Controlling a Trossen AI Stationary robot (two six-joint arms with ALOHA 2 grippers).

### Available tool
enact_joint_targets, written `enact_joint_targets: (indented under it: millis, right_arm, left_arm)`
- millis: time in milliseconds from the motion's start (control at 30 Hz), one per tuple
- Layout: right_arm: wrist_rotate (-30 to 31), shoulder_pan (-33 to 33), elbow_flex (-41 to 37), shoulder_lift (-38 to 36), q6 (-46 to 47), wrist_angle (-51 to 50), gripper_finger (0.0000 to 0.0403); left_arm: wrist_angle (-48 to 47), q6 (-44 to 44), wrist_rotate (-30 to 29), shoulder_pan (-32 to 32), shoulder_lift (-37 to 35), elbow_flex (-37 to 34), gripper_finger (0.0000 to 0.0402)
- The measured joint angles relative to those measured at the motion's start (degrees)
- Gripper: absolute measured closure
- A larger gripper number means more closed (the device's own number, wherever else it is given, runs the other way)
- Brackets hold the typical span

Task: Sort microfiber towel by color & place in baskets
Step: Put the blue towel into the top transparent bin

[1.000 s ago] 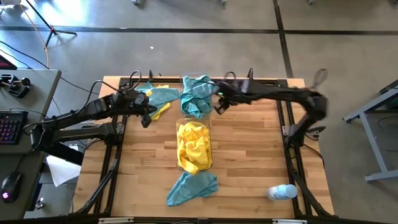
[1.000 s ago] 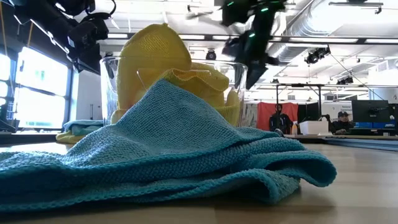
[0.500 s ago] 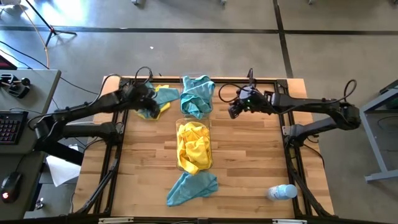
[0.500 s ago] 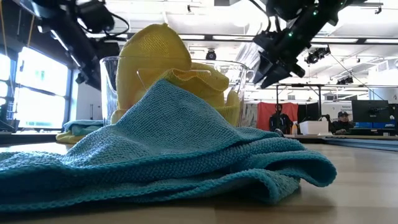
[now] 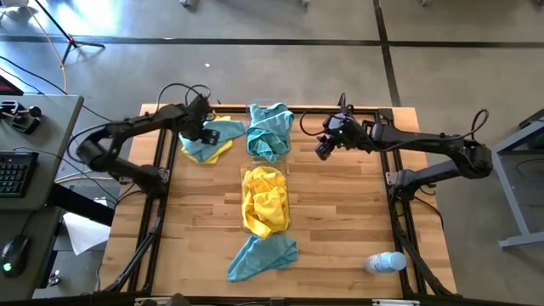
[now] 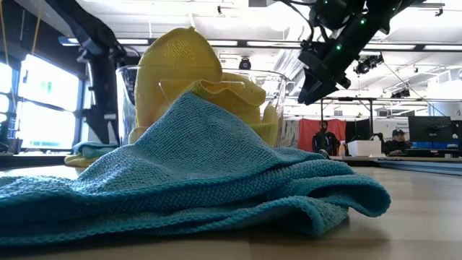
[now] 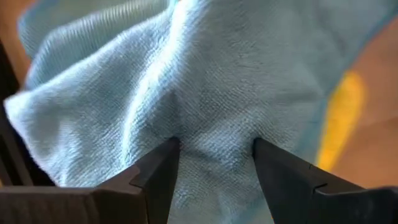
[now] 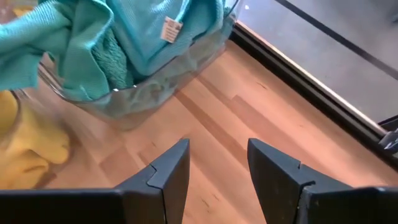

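At the table's far left a teal-blue microfiber towel (image 5: pixel 218 133) lies rumpled on a yellow one (image 5: pixel 219 154). My left gripper (image 7: pixel 214 146) stands open over the teal towel, pointing down, its fingertips at the cloth. The far basket (image 5: pixel 269 133) holds teal towels and the near basket (image 5: pixel 265 201) holds yellow ones. Another teal towel (image 5: pixel 263 255) lies spread on the table near the front edge. My right gripper (image 8: pixel 217 146) hovers open above bare wood to the right of the far basket, with nothing between its fingers. My left gripper comes at the teal towel's upper face (image 7: pixel 211 124) from above, fingers apart and pointing down. Both fingertips (image 7: pixel 169 149) reach the cloth's surface. Whether they touch it, I cannot tell. The towel lies slack on the yellow towel and the table.
A clear plastic bottle (image 5: pixel 387 262) lies near the front right corner. Black frame rails (image 5: pixel 398 212) run along the table's left and right sides. Bare wood shows right of both baskets. People sit in the room behind the table.
My left gripper has swung toward the far edge and gone down onto the towel pile at the far left, tipping to point down. My right gripper has drawn back from the far basket toward the table's right. No towel has moved.
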Motion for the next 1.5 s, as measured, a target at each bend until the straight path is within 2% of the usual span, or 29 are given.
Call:
enact_joint_targets:
  millis: [100, 167, 233, 333, 400, 567, 700, 900, 1033, 1333, 1500]
  right_arm:
    - [-0.03, -0.44, 0.0, 0.01, -1.47, -0.17, 0.0247]
    - [-0.05, -0.72, 0.0, 0.01, -1.47, -0.3, 0.0247]
    - [-0.07, -0.81, 0.0, 0.01, -1.47, -0.3, 0.0247]
    - [-0.1, -0.81, 0.0, 0.01, -1.47, -0.32, 0.0247]
    - [-0.12, -0.81, 0.0, 0.01, -1.14, -0.49, 0.0247]
    - [0.23, -0.81, 0.0, 0.03, -3.73, -0.54, 0.0247]
    - [3.74, -0.81, 0.0, 0.03, -4.55, -0.54, 0.0247]
    - [4.4, -0.81, 0.0, 0.03, -3.86, -0.46, 0.0247]
    - [4.42, -0.81, 0.0, 0.03, -5.15, -0.08, 0.0247]
    - [4.42, -0.81, 0.0, 0.03, -3.33, 0.89, 0.0247]
    - [4.42, -0.81, 0.0, 0.03, -3.19, 0.88, 0.0247]
  left_arm:
    - [0.03, 0.02, -0.11, 0.11, 3.34, 0.0, 0.021]
    - [0.23, -0.56, -0.38, -0.51, 4.13, 0.0, 0.0232]
    - [0.32, -1.4, -1.43, -1.06, 3.99, 0.0, 0.0274]
    - [0.41, -1.87, -1.94, -1.6, 2.21, 0.0, 0.0363]
    - [0.3, -1.98, -2.03, -1.58, 0.27, 0.04, 0.0388]
    - [-4.01, -2.45, -1.63, -2.45, -6.02, 4.01, 0.0399]
    - [-5.62, -2.11, -2.24, -5.35, -11.44, 9.94, 0.04]
    - [-5.3, -0.28, -4.09, -9.88, -13.68, 21.05, 0.0401]
    - [-4.74, 1.63, -4.0, -12.44, -11.24, 28.38, 0.0401]
    - [3.52, 7.42, 1.36, -16.3, -0.98, 44.47, 0.0401]
    - [2.33, 8.74, 3.39, -17.93, 4.65, 52.34, 0.0401]
